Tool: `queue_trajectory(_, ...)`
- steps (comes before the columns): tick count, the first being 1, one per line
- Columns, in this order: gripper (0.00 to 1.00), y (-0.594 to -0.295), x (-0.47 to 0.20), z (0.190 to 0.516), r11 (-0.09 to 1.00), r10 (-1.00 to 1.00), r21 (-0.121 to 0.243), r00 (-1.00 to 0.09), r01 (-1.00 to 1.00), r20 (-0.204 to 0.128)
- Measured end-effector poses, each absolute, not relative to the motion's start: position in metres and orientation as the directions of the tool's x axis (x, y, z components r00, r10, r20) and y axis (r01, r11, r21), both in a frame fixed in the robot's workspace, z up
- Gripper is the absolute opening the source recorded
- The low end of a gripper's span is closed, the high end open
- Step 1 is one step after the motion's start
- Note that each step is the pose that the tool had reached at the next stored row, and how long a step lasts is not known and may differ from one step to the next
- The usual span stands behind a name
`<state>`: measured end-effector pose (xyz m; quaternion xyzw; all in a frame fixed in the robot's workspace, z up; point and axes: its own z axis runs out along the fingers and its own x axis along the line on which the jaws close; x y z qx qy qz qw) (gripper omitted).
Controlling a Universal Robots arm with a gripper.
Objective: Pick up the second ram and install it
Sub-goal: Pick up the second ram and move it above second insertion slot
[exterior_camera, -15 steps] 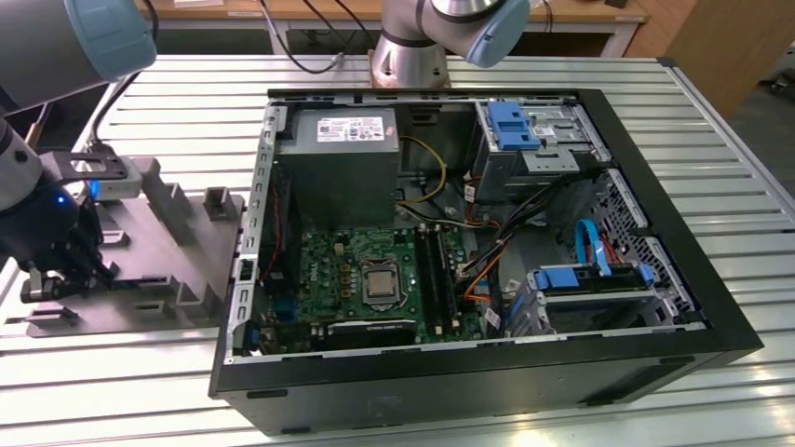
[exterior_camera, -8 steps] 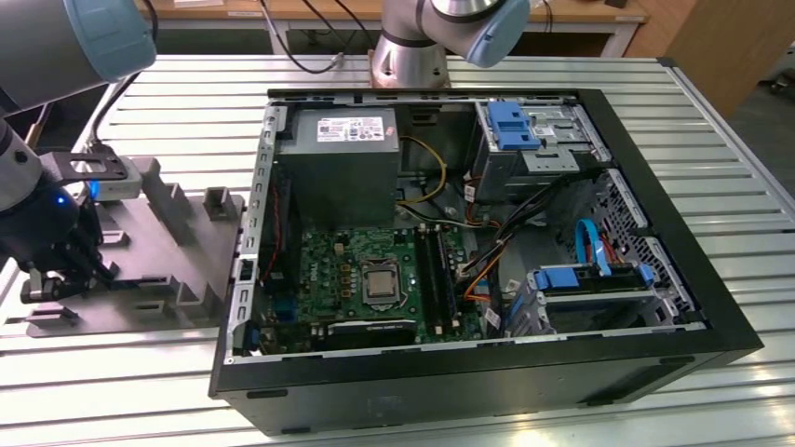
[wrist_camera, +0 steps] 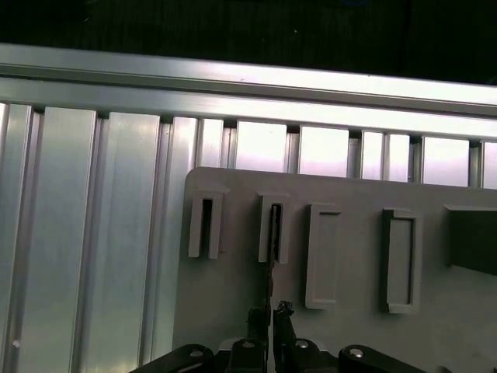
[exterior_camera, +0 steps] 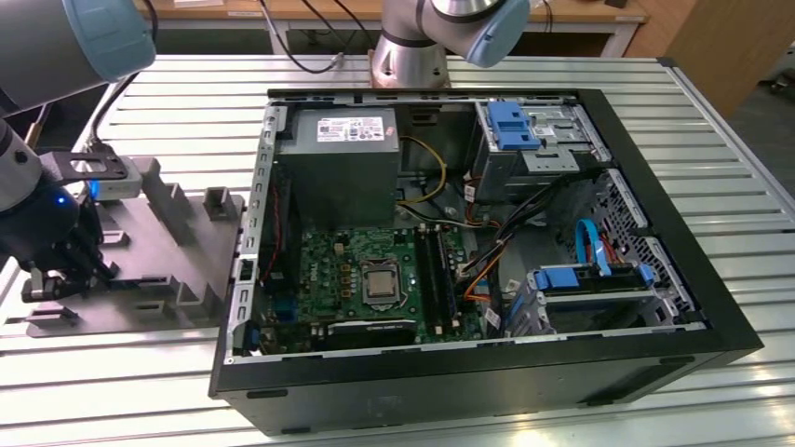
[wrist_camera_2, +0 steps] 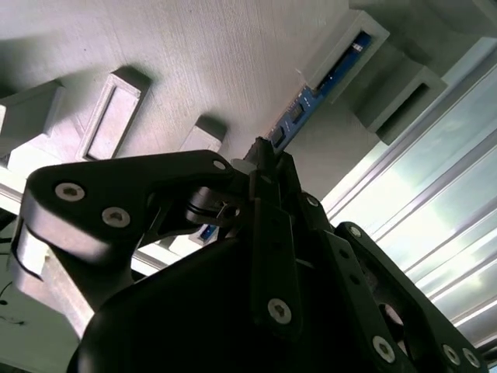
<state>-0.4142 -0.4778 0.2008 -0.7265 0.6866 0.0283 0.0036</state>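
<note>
Evidently the pick-up is only half made: the black, bolted-link gripper (wrist_camera_2: pixel 264 159) has its jaws pinched shut on the second ram (wrist_camera_2: pixel 312 95), a thin, flat blue circuit-board stick with dark chips. The stick sits edge-up in a narrow pocket of the matte grey moulded holder block (wrist_camera_2: pixel 194 62). Lifting out and installing are not yet done (the long black slot rails (exterior_camera: pixel 437 275) on the green motherboard (exterior_camera: pixel 354 270) lie well apart, inside the open black steel computer case (exterior_camera: pixel 497 386)). In the first wrist view the stick looks like a dark sliver against the matte grey holder.
</note>
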Motion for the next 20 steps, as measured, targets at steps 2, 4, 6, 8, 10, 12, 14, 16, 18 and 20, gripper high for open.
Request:
queue_trajectory(2,0.19,-0.4778,-0.4142,0.2008,-0.057,-0.997,0.033,0.056,-0.998,-0.046)
queue_trajectory(4,0.19,-0.4781,-0.4142,0.2008,-0.057,-0.997,0.033,0.056,-0.998,-0.046)
queue_trajectory(6,0.19,-0.4789,-0.4142,0.2008,-0.057,-0.997,0.033,0.056,-0.998,-0.046)
queue_trajectory(8,0.19,-0.4791,-0.4142,0.2008,-0.057,-0.997,0.034,0.056,-0.998,-0.046)
queue_trajectory(10,0.19,-0.4791,-0.4142,0.2008,-0.057,-0.997,0.034,0.056,-0.998,-0.046)
queue_trajectory(12,0.19,-0.4791,-0.4142,0.2008,-0.057,-0.997,0.034,0.056,-0.998,-0.046)
queue_trajectory(14,0.19,-0.4791,-0.4143,0.2008,-0.057,-0.997,0.034,0.056,-0.998,-0.046)
queue_trajectory(16,0.17,-0.4792,-0.4142,0.2008,-0.057,-0.997,0.034,0.056,-0.998,-0.046)
queue_trajectory(18,0.12,-0.4792,-0.4142,0.2008,-0.057,-0.997,0.034,0.056,-0.998,-0.046)
queue_trajectory(20,0.11,-0.4792,-0.4142,0.2008,-0.057,-0.997,0.034,0.056,-0.998,-0.046)
